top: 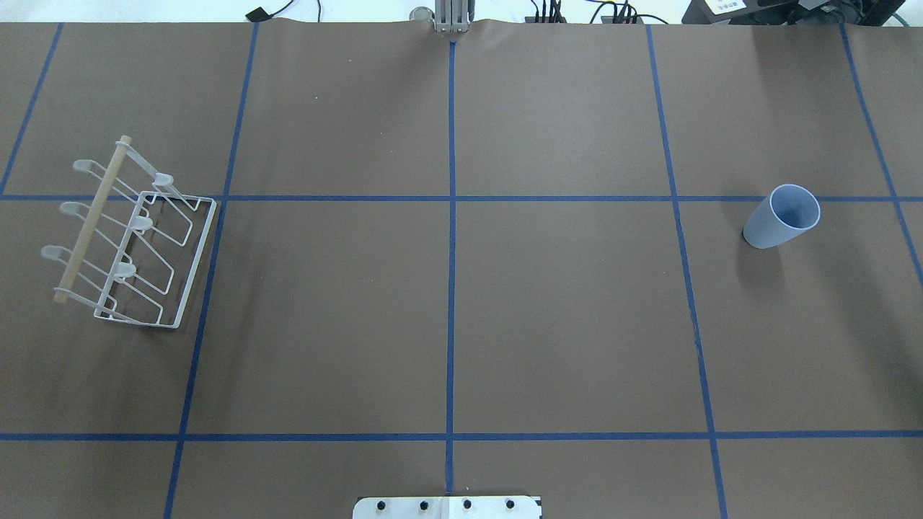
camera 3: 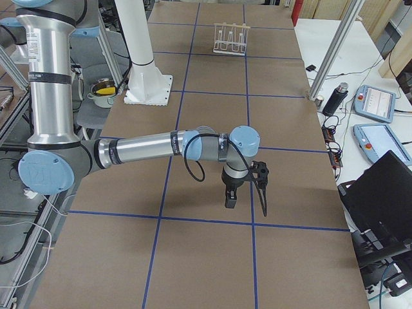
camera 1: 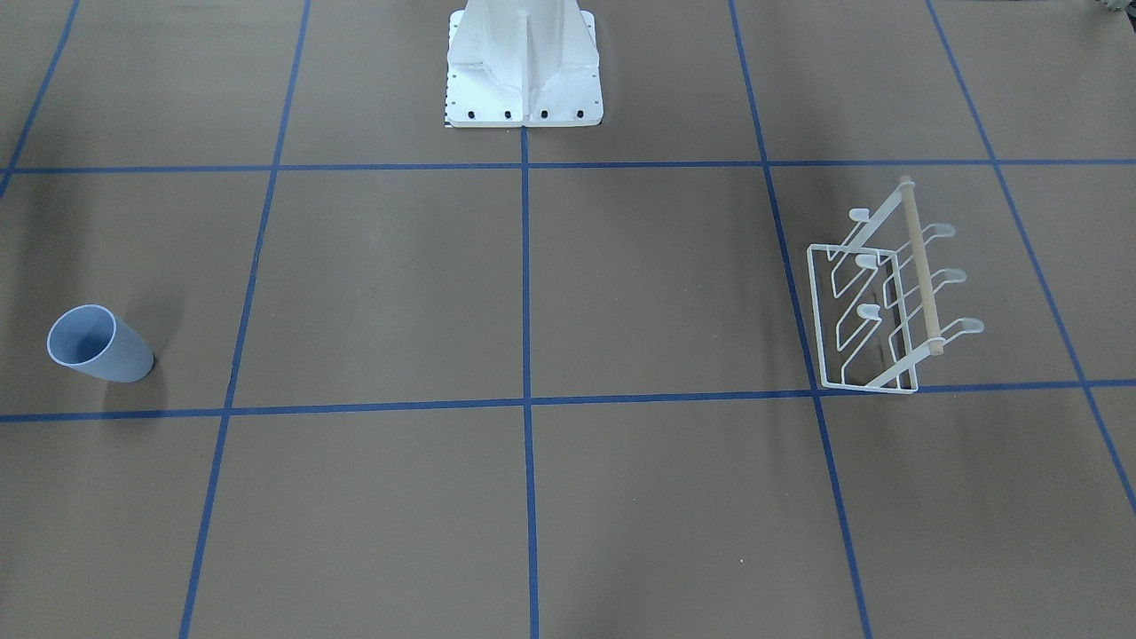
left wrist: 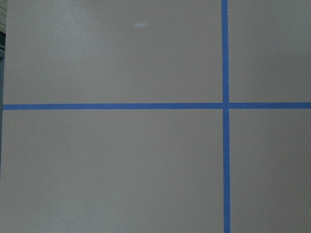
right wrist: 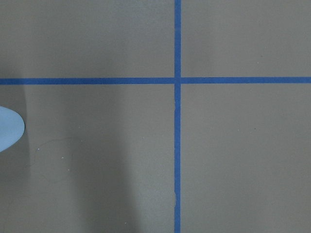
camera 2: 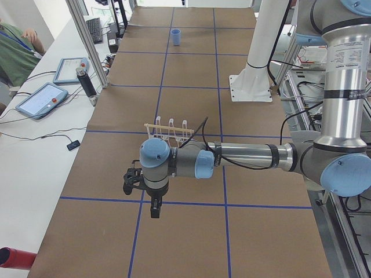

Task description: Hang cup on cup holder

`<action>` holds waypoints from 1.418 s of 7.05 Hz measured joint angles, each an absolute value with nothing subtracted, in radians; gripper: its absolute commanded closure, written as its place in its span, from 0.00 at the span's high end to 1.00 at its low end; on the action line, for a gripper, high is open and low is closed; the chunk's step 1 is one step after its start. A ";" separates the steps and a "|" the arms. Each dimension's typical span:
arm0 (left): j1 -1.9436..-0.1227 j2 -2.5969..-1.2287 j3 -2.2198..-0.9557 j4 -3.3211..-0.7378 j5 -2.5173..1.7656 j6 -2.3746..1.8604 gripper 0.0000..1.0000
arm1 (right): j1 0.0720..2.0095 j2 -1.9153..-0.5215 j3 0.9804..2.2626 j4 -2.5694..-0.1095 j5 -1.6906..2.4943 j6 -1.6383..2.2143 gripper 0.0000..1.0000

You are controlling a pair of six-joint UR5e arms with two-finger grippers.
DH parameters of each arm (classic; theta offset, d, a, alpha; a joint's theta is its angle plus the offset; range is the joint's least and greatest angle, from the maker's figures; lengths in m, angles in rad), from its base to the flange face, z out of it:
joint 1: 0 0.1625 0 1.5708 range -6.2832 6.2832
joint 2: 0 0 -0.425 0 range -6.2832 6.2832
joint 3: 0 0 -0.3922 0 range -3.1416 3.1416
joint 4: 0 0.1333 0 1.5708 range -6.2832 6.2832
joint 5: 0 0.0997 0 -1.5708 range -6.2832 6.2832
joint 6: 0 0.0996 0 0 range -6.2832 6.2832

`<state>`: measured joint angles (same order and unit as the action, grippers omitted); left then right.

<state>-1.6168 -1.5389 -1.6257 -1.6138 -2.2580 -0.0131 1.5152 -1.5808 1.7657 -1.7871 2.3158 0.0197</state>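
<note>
Cup [top: 782,216] stands rim-up on the surface [top: 562,324], at its right end, well apart from the cup holder [top: 133,238]. Bring your right gripper [camera 3: 230,201] over it and pinch one wall squarely. Whether either arm's fingers are parted or clenched, I cannot tell.

You have one cup [top: 781,216], one cup holder [top: 195,264] with six prongs [top: 165,179] and one dowel [top: 92,218], on one desk [top: 562,288].

Overhead view: the cup holder [top: 133,238] stands on the table [top: 461,303] at far left, mid-height. The cup [top: 781,216] stands at far right, well apart from it. The robot base [top: 447,507] sits at bottom centre.
</note>
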 measured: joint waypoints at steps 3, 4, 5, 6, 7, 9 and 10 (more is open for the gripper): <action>-1.617 -1.539 -1.628 -1.615 -2.258 -0.013 0.98 | 1.507 -1.582 1.764 -1.787 2.301 0.015 1.00; -1.617 -1.539 -1.628 -1.615 -2.258 -0.014 0.98 | 1.507 -1.581 1.764 -1.786 2.300 0.012 1.00; -1.617 -1.539 -1.629 -1.614 -2.258 -0.014 0.98 | 1.507 -1.577 1.764 -1.786 2.300 0.009 1.00; -1.617 -1.539 -1.629 -1.614 -2.258 -0.014 0.98 | 1.507 -1.573 1.770 -1.780 2.300 0.010 1.00; -1.616 -1.540 -1.632 -1.614 -2.258 -0.014 0.98 | 1.507 -1.570 1.778 -1.758 2.300 0.015 1.00; -1.616 -1.540 -1.655 -1.616 -2.282 -0.014 0.98 | 1.500 -1.531 1.782 -1.683 2.304 0.024 1.00; -1.615 -1.540 -1.666 -1.617 -2.318 -0.016 0.98 | 1.479 -1.503 1.780 -1.666 2.306 0.027 1.00</action>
<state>-1.6149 -1.5397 -1.6659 -1.6169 -2.3182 -0.0159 1.4786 -1.5033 1.7800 -1.6659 2.3062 0.0274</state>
